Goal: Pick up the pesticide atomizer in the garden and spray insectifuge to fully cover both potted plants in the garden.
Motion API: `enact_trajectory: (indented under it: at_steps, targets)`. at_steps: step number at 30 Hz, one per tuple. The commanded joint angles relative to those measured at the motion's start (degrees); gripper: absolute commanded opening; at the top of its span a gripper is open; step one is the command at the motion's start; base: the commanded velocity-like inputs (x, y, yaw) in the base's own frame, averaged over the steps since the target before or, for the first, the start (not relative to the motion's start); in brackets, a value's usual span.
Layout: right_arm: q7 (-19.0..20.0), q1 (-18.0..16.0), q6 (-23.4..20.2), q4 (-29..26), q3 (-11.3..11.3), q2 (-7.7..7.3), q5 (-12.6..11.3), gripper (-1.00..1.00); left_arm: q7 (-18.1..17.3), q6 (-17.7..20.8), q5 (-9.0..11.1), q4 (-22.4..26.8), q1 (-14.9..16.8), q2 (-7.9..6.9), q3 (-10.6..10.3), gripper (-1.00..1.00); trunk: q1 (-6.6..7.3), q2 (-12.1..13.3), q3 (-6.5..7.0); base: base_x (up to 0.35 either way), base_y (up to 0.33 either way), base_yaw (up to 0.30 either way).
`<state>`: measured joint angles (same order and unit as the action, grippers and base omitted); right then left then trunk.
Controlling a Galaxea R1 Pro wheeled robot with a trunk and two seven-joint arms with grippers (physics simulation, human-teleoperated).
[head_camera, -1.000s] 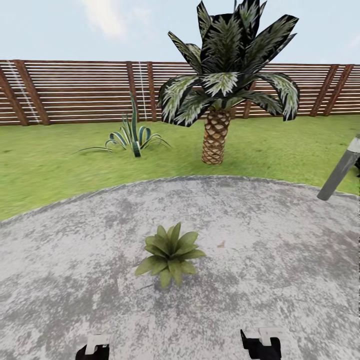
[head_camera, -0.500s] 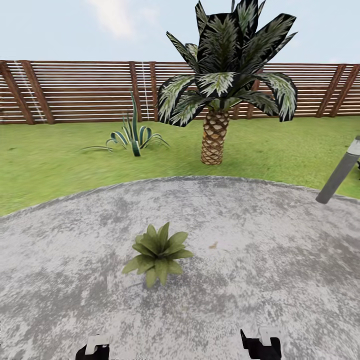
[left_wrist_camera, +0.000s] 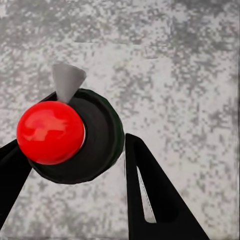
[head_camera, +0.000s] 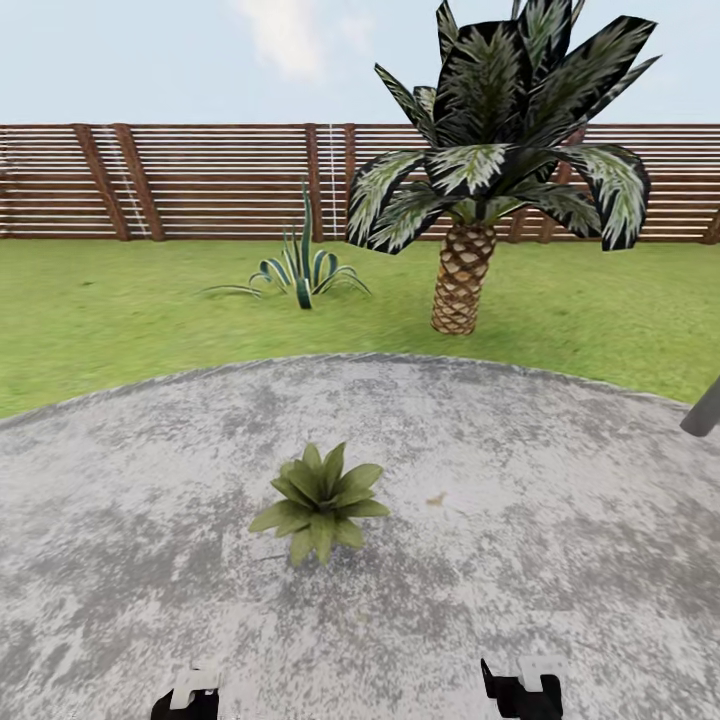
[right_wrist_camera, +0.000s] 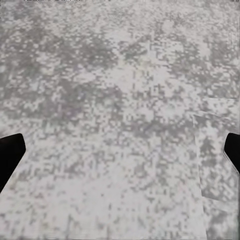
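Round grey patio (head_camera: 520, 560) ringed by lawn, slat fence (head_camera: 200, 180) and palm (head_camera: 480, 180) beyond. One potted plant (head_camera: 318, 500) at patio centre, just ahead. Left claw (left_wrist_camera: 70, 165) closed around the pesticide atomizer (left_wrist_camera: 75, 137), red cap facing camera. Right claw (right_wrist_camera: 120, 150) spread wide, empty. Spraying stage, seemingly; next: aim nozzle at the plant.

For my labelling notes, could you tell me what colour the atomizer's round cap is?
Bright glossy red, on the dark green atomizer; the left wrist view shows it best.
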<state>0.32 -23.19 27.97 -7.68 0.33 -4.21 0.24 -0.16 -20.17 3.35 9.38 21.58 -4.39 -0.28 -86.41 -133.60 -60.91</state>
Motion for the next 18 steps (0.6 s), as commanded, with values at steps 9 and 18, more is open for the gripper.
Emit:
enact_trajectory:
  at_steps: [9, 18]
  targets:
    - [0.03, -0.01, 0.15, 0.03, 0.02, -0.01, 0.02, 1.0, -0.02, -0.22, 0.34, -0.06, 0.05, 0.0, -0.07, -1.0, 0.01, -0.02, -0.04, 0.0, -0.274, 0.252]
    - [0.03, -0.01, 0.15, 0.03, 0.02, -0.01, 0.02, 1.0, -0.02, -0.21, 0.34, -0.06, 0.05, 0.0, -0.07, -1.0, 0.01, -0.02, -0.04, 0.0, -0.274, 0.094]
